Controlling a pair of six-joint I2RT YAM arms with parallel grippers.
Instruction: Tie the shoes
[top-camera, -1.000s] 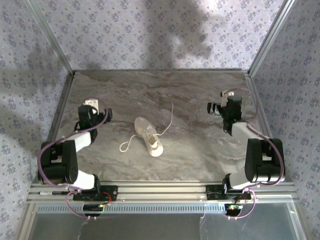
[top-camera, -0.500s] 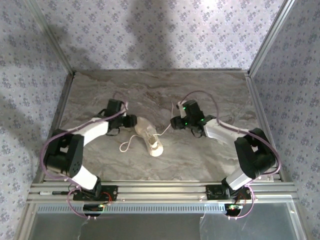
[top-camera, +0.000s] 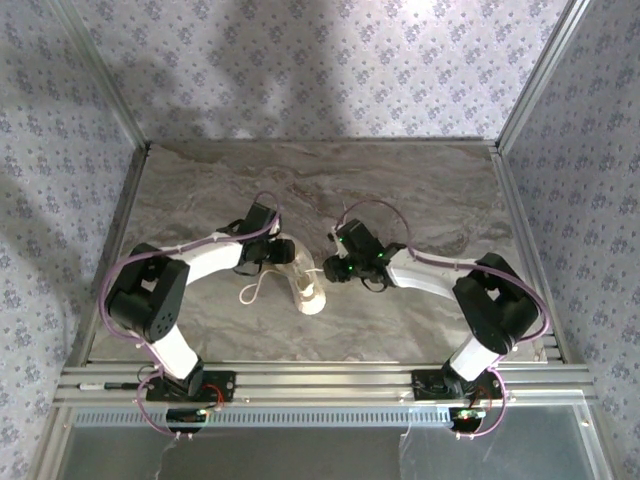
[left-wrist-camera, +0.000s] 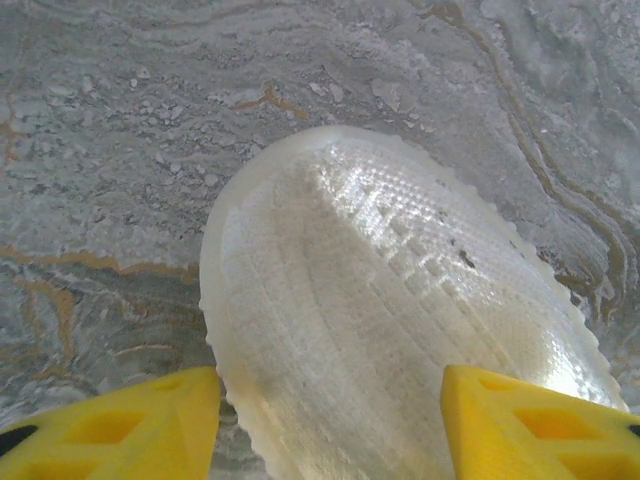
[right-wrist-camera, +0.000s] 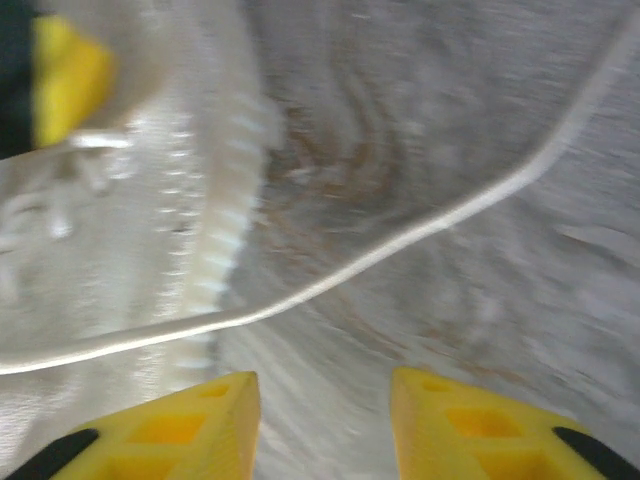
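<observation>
Marbled grey table (top-camera: 420, 180) inside patterned walls: from above, the shoe (top-camera: 305, 283) lies near the middle, unmoved over the last second, one lace (top-camera: 252, 290) looping out at its 8 o'clock. Both arms, folded back at the table's sides a second ago, have swung in: the left gripper (top-camera: 283, 252) sits at the shoe's 11 o'clock, the right gripper (top-camera: 335, 268) at its 2 o'clock. On the left wrist, yellow fingers (left-wrist-camera: 120, 425) stand apart over the shoe's rounded end, holding nothing. On the right wrist, fingers (right-wrist-camera: 190, 430) are likewise spread and empty, the other lace crossing the table from 8 to 2 o'clock just ahead of them, the shoe at 9 o'clock. Tying has likely not begun; only the right gripper now looks placed to pick up a lace.
</observation>
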